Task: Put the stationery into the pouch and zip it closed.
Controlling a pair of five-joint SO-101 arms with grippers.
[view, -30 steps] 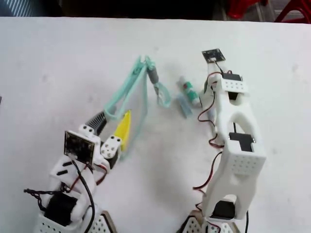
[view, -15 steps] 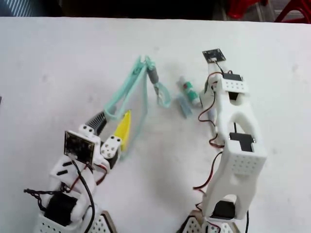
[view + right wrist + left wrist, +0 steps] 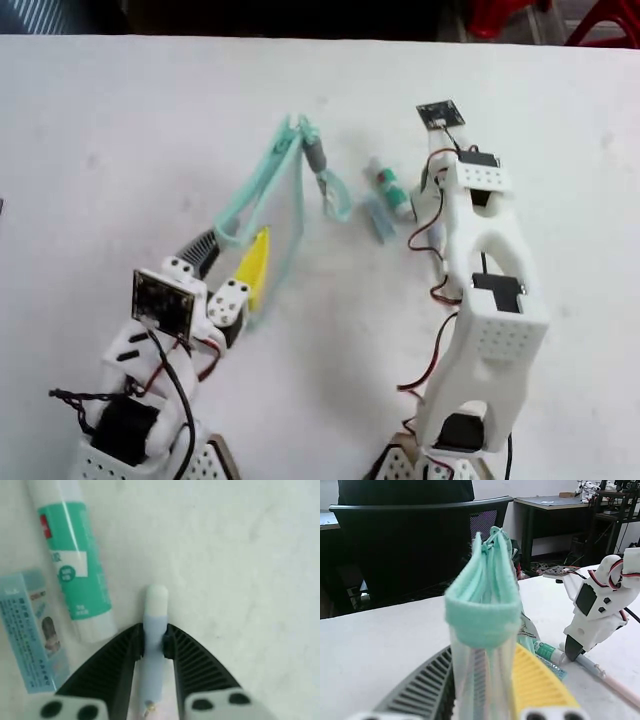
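A clear pouch with a teal zipper edge lies near the table's middle, its near end held off the table. My left gripper is shut on that end, and in the left wrist view the pouch stands up between a yellow finger and a grey one. A green-and-white glue stick and a small blue box lie just right of the pouch. Beside them my right gripper is down at the table, shut on a pale blue pen; the glue stick and the box lie next to it.
A grey zipper pull with a teal loop hangs off the pouch's far end. The white table has free room on its far left and far right. A black chair stands beyond the table's edge.
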